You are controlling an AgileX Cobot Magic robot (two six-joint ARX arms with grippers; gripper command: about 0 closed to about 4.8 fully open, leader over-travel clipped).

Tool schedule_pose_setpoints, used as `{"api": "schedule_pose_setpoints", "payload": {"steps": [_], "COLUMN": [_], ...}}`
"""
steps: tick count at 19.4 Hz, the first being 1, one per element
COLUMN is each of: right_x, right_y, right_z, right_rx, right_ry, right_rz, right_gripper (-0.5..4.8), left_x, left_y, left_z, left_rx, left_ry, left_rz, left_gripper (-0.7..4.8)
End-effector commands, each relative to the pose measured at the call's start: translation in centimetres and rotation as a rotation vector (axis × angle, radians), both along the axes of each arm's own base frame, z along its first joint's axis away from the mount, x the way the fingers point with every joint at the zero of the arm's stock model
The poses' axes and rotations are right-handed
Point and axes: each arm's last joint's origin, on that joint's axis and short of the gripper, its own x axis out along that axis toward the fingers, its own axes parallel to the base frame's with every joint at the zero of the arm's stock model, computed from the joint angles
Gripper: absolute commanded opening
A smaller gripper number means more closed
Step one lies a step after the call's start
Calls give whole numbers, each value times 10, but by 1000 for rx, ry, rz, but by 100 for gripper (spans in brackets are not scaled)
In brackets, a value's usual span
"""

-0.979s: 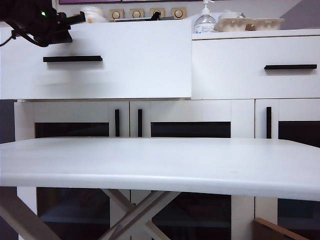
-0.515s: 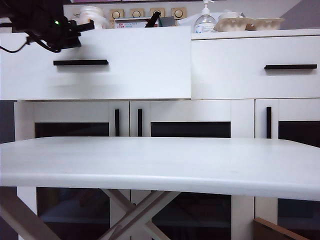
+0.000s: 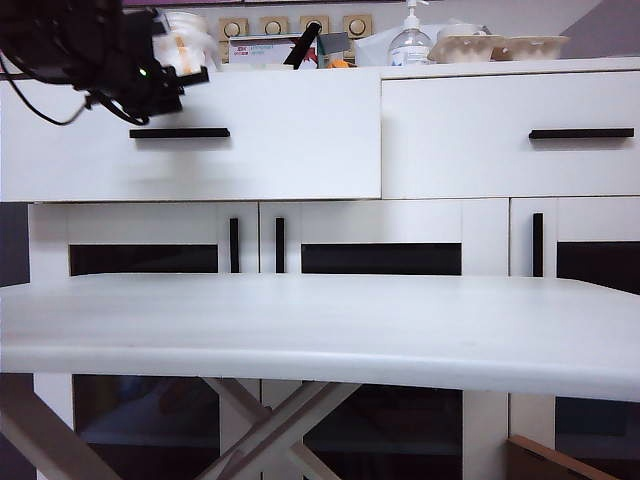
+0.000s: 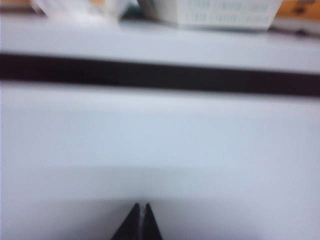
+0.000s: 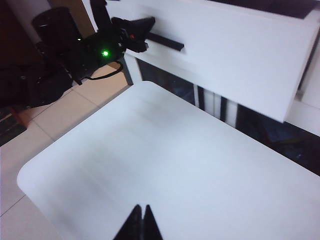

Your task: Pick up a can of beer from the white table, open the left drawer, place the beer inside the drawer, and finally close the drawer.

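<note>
The left drawer (image 3: 290, 150) stands almost level with its neighbour; in the right wrist view the left drawer (image 5: 235, 50) still juts a little from the cabinet. My left gripper (image 3: 200, 74) is shut and empty, at the drawer's top edge just above the black handle (image 3: 179, 132). In the left wrist view its tips (image 4: 140, 206) sit close to the white drawer front (image 4: 160, 150), near the handle (image 4: 160, 75). My right gripper (image 5: 140, 207) hangs shut and empty over the white table (image 5: 150, 160), out of the exterior view. The can of beer is hidden.
The right drawer (image 3: 510, 135) is closed. On the cabinet top stand a pump bottle (image 3: 410, 42), an egg carton (image 3: 500, 46) and a printed box (image 3: 262, 48). Glass-paned doors (image 3: 380, 258) lie below. The white table (image 3: 320, 330) fills the foreground.
The left drawer has slid back towards the cabinet, and its front looks smaller. My left arm has moved right and inward with it. The right arm has stayed still.
</note>
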Motion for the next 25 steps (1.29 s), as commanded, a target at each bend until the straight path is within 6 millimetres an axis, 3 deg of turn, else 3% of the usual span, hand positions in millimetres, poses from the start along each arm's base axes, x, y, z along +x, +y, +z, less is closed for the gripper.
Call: {"api": "schedule_pose_setpoints", "payload": {"steps": [1,8,16,20,25], "right_x": [-1,-1,-1,1,-2], "right_y": [-1,-1,-1,-3,-6], "right_z": [3,3,4,5,9], "right_rx": [2,-1,-4,-33,-142], "right_ry": [-22,-24,-41,-70,-195], "right_rz": [-12,-22,-35,-80,-71], "right_gripper": [-1,-1,-1,-1,-1], "left_x": [16,53,55,36,-4], "left_y": [-3,-8,-8,-6,-2], "left_z": [10,12,19,56,115], "left_rx": [0,34,62,60,-52], "left_ry": [-38,31,11,-62,-99], "left_rz": [-11,-1,0,-17,-64], "left_gripper": [-6,-6,-6,-6,-6]}}
